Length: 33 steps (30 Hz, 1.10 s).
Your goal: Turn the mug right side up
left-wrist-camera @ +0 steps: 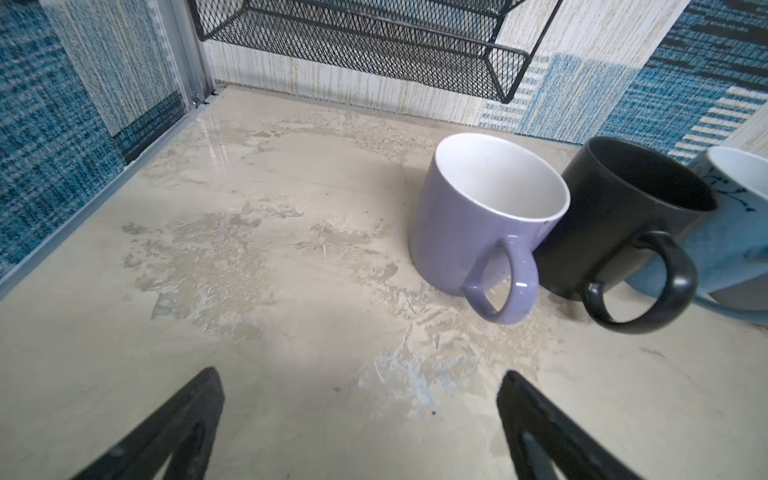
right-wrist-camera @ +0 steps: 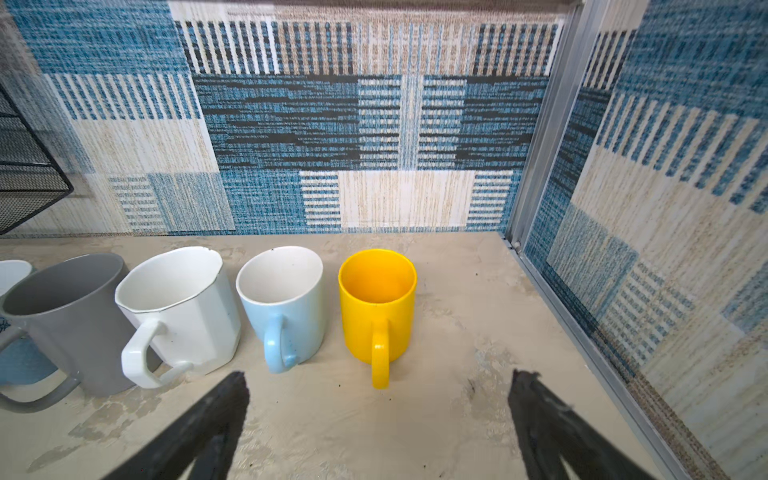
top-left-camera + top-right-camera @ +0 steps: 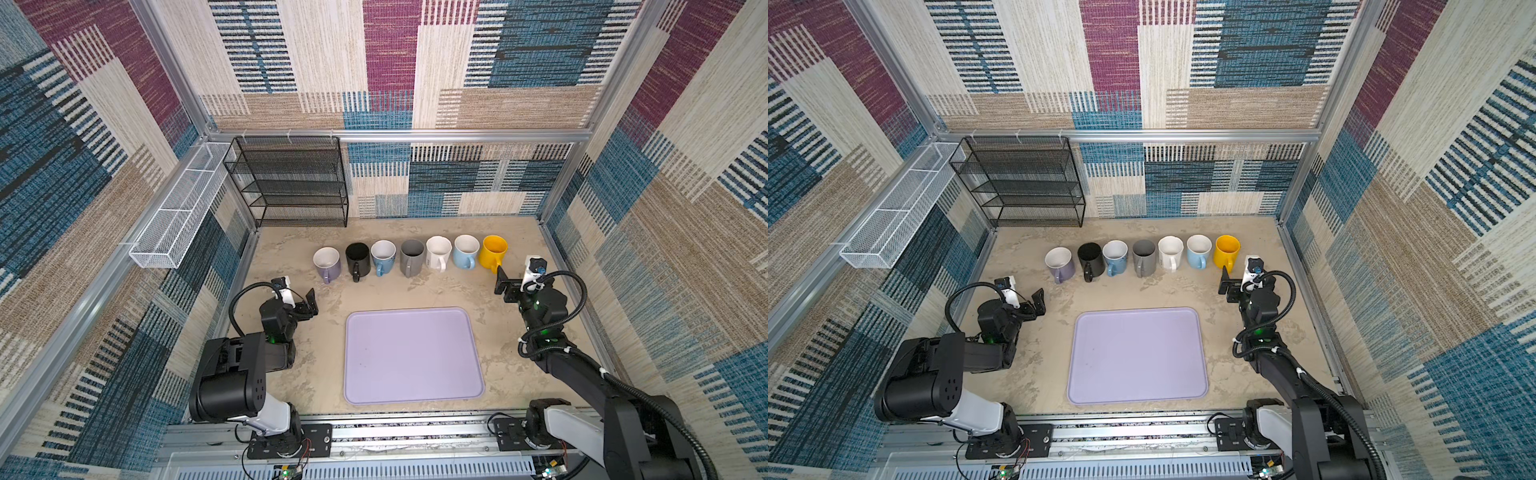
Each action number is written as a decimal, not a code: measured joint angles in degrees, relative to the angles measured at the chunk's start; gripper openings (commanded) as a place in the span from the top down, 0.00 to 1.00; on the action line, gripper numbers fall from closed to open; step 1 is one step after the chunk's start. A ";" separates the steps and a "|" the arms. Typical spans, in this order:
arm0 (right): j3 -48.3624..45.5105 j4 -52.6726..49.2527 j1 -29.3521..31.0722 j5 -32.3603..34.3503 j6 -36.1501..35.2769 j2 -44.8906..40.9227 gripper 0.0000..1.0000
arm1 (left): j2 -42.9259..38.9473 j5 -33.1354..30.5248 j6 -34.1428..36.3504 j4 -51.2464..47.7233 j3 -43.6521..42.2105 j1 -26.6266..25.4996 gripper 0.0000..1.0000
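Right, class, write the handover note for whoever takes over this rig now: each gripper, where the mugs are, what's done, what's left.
Left gripper: jaws open, empty, near the purple mug.
Right gripper: jaws open, empty, near the yellow mug.
Mugs: seven in a row at the back of the table, all mouth up, handles towards the arms.
Tray: nothing on it.
Done: no mug is upside down.
Left: nothing that shows; confirm before moving.
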 measured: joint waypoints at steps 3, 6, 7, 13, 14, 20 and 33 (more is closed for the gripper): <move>-3.72 6.40 -0.79 -0.74 0.00 1.88 0.00 | 0.09 -4.28 0.55 -1.70 2.43 -2.64 0.00; -6.71 11.52 -1.03 -1.79 0.04 5.03 0.00 | 0.17 -6.97 1.29 -3.15 3.34 -3.78 0.00; -7.45 13.44 -1.03 -2.12 0.07 6.27 0.00 | 0.20 -7.67 1.40 -3.56 3.37 -3.76 0.00; -9.68 24.26 -1.14 -3.41 0.26 14.69 0.00 | 0.20 -9.81 1.49 -4.83 3.34 -3.89 0.00; -10.14 26.27 -1.14 -3.48 0.26 16.33 0.00 | 0.22 -9.88 1.49 -4.83 3.34 -3.91 0.00; -8.81 32.76 -1.42 -4.37 0.52 24.65 0.00 | 0.24 -10.10 1.49 -4.85 3.37 -3.91 0.00; -6.05 31.06 -4.02 -6.91 2.91 24.94 0.00 | 0.26 -10.10 1.49 -4.96 3.43 -3.89 0.00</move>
